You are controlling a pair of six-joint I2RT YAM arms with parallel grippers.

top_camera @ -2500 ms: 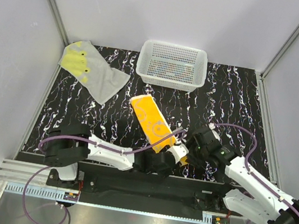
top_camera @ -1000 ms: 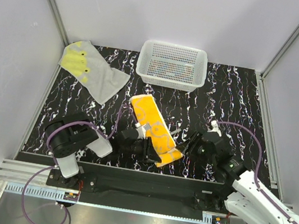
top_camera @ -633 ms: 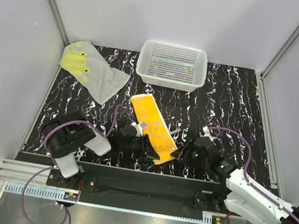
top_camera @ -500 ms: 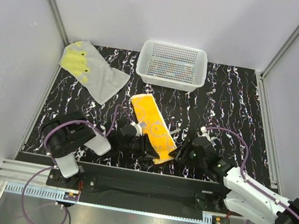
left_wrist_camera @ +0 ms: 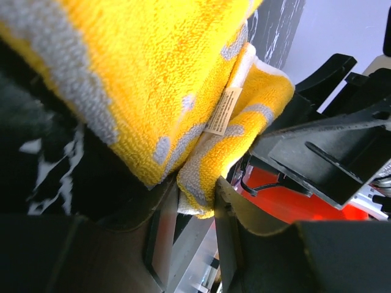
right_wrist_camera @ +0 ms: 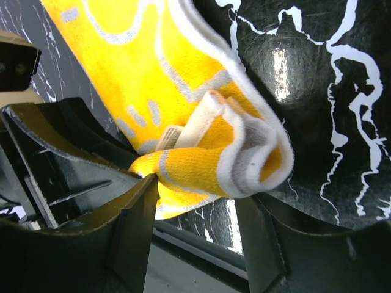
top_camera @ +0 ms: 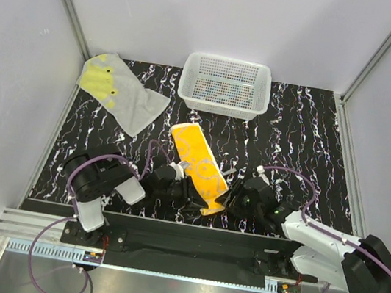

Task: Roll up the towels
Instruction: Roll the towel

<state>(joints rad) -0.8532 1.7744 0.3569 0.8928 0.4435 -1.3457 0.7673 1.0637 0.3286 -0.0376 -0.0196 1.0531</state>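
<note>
Scene: a black worktop (top_camera: 300,144) veined with white, seen from above, with pale walls on three sides. Two robot arms reach in from the bottom edge of the frame.
Orange towel (top_camera: 195,160): bright orange with white marks, folded into a long strip. It lies slanted just below the centre of the frame, its upper end toward the upper left and its lower end toward the lower right. The lower end is curled over on itself into a short, loose roll, and the rest lies flat.
Left hand (left_wrist_camera: 195,210): it meets the curled end from the left of the frame. It is clenched on a thick fold of the orange towel, which fills the narrow gap between its fingers (left_wrist_camera: 160,235).
Right hand (right_wrist_camera: 197,210): it meets the same curled end from the right of the frame. Its fingers (right_wrist_camera: 135,227) stand either side of the roll and the cloth touches them. I cannot tell whether they squeeze it.
Sewn tag (right_wrist_camera: 171,137): a small pale label poking out of the roll, in view from both wrists.
Grey towel (top_camera: 120,94): light grey with yellow-green blotches. It is spread flat and unrolled in the upper left of the worktop, well apart from both hands.
Basket (top_camera: 221,104): white perforated plastic, at the top centre of the worktop, just above the orange towel's far end and not touching it.
</note>
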